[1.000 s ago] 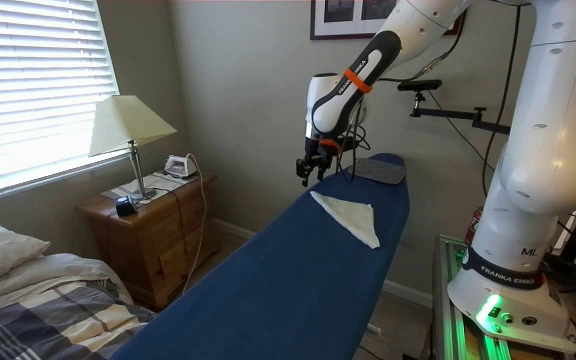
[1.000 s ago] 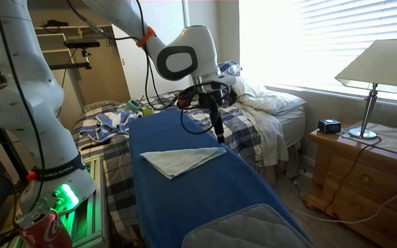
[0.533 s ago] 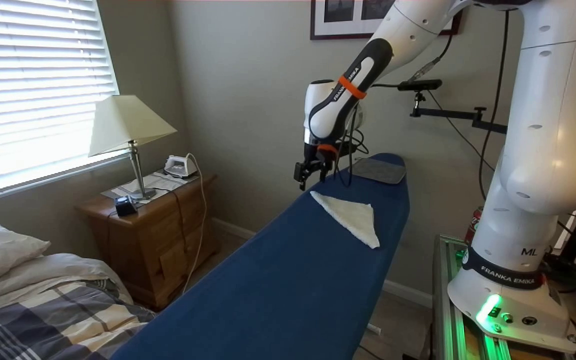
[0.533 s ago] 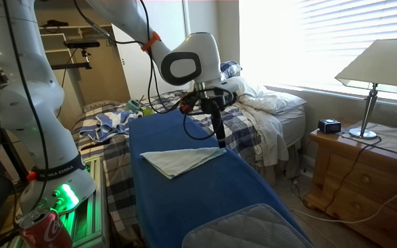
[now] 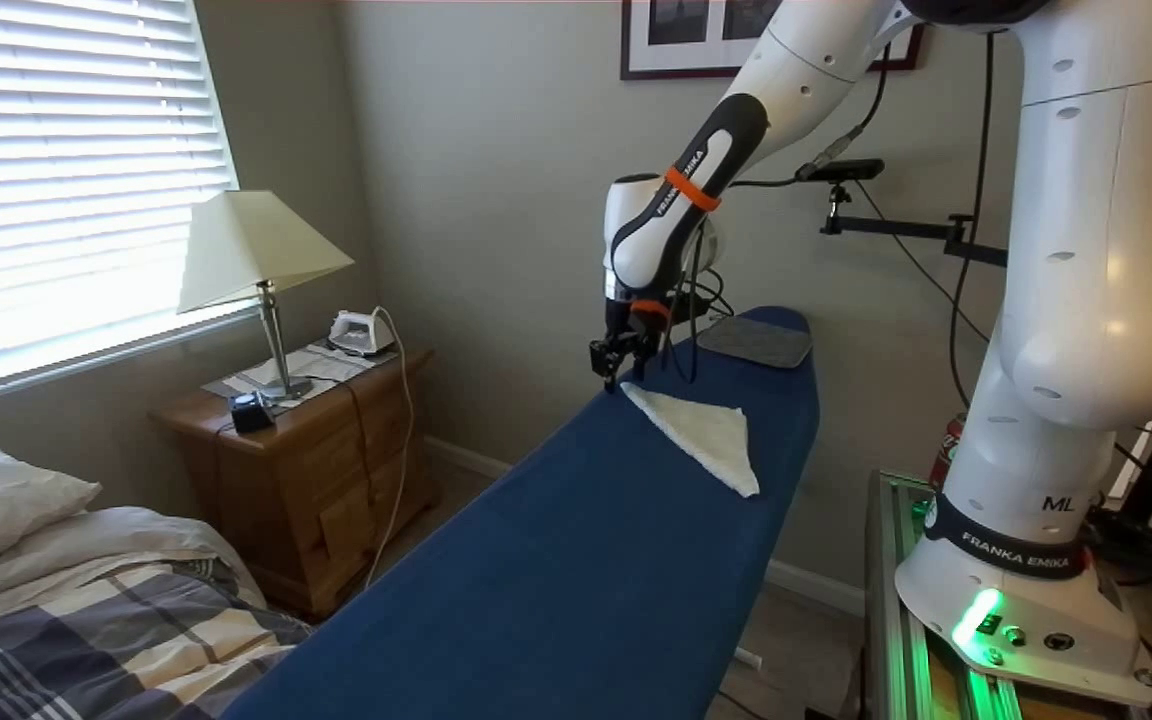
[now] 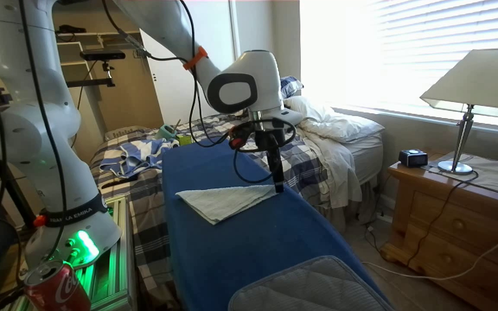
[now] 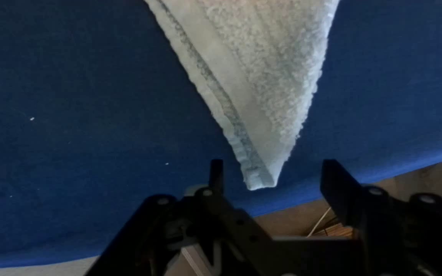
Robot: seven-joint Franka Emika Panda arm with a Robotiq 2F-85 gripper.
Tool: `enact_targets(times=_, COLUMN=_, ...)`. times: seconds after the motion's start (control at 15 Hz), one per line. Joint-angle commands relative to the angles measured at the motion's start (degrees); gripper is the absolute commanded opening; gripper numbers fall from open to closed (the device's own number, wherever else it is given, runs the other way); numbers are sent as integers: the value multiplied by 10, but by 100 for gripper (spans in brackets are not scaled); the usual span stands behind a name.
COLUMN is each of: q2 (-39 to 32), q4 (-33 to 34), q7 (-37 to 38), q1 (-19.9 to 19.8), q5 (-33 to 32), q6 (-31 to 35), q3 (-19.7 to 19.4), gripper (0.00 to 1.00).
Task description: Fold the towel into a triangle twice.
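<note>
The white towel lies on the blue ironing board folded into a triangle. It shows in both exterior views, and in the wrist view its pointed corner faces the jaws. My gripper is low over the board's edge at that corner, pointing down; it also shows in an exterior view. In the wrist view the open, empty jaws stand on either side of the corner with gaps. Whether the fingertips touch the board cannot be told.
A grey quilted pad lies at the board's narrow end. A wooden nightstand with a lamp and an iron stands beyond the board. A bed is beside it. A red can stands near the robot base.
My gripper has moved down to the towel's corner at the board's edge. The towel has not moved, and the jaws stay empty.
</note>
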State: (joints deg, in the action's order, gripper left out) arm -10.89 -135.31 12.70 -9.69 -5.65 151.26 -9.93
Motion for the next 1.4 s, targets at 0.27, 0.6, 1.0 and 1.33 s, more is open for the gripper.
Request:
enact_targets(times=0.27, q2=-18, q4=17, q7=-17, q1=3, q5=19, q6=3, q3=-3, gripper=11)
enact_targets(times=0.6, q2=-15, q4=15, q7=-13, q1=4, q5=15, q6=2, q3=-4, gripper=0)
enact_targets(times=1.0, q2=16, q4=-10, q7=-12, q1=7, q5=16, q6=-3, q3=-3, gripper=3)
enact_targets(times=1.33, q2=64, q4=-52, q7=-3, q1=16, q5=3, q6=-11, q3=-1, gripper=3)
